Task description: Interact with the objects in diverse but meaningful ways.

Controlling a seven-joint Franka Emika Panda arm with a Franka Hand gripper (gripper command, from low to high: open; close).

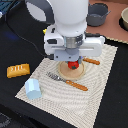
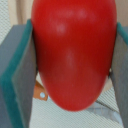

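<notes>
Red and glossy, the tomato (image 2: 72, 52) fills the wrist view, pinched between the two grey pads (image 2: 22, 75) of the gripper (image 1: 73, 61), which press its flanks on both sides. In the exterior view it sits at the frame's centre, over a round wooden plate (image 1: 66, 74); whether it touches the plate or hangs just above it I cannot tell.

To do this step well, I judge the grip should stay gentle and centred. The tomato is smooth, rounded and tapers toward its lower end, so it could slide out of flat pads if squeezed off its widest part. Any lift or set-down should go straight and slowly, keeping clear of the cutlery close by.

The plate is pale wood, flat and circular, lying on a woven cream placemat (image 1: 95, 95) with fine ribbing over a black table (image 1: 112, 100). A fork (image 1: 66, 81) with an orange handle lies along the plate's lower edge, and a knife (image 1: 91, 61) shows at centre right. At centre left lies the orange bread (image 1: 17, 70), a scored slab. At lower left the pale blue carton (image 1: 33, 88) sits on the mat's corner. A grey pot (image 1: 97, 14) stands at the upper right.
</notes>
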